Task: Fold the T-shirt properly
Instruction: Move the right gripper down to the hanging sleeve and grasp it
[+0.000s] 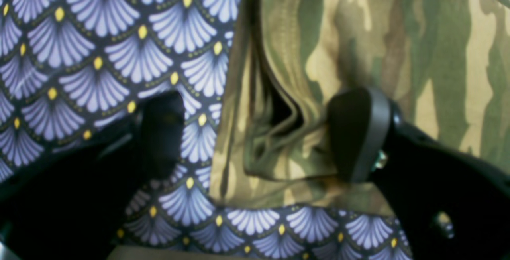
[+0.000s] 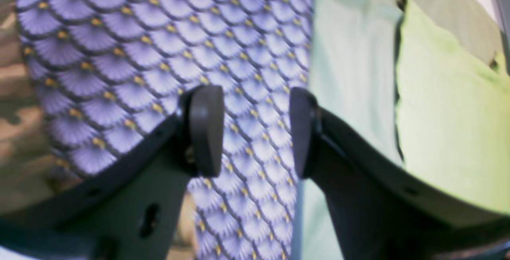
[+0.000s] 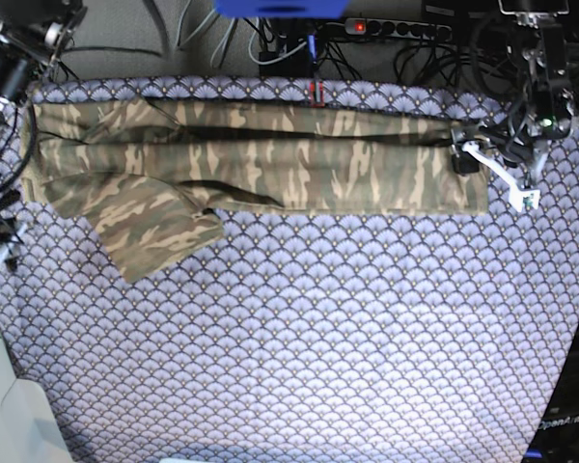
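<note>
T-shirt lies on the purple scallop tablecloth, folded into a long band running 9 to 3 o'clock across the far part of the table. One sleeve sticks out toward 7 o'clock at the band's 9 o'clock end.

Left gripper sits at the band's 3 o'clock end, right at the cloth edge. On my left wrist cam the left gripper's jaws are spread wide: one finger over bare tablecloth, the other finger against the shirt. A bunched fold of the hem lies between them, loose, not pinched.

Right gripper: on the right wrist cam the jaws are parted, nothing between them, just tablecloth underneath. Camo cloth shows at the 9 o'clock edge of that view, well clear of the fingers. A pale green panel is at 3 o'clock, blurred, I can't tell what it is. In the base view the right arm is at the 10 o'clock corner, by the shirt's sleeve end; I can't make out the gripper itself there.
</note>
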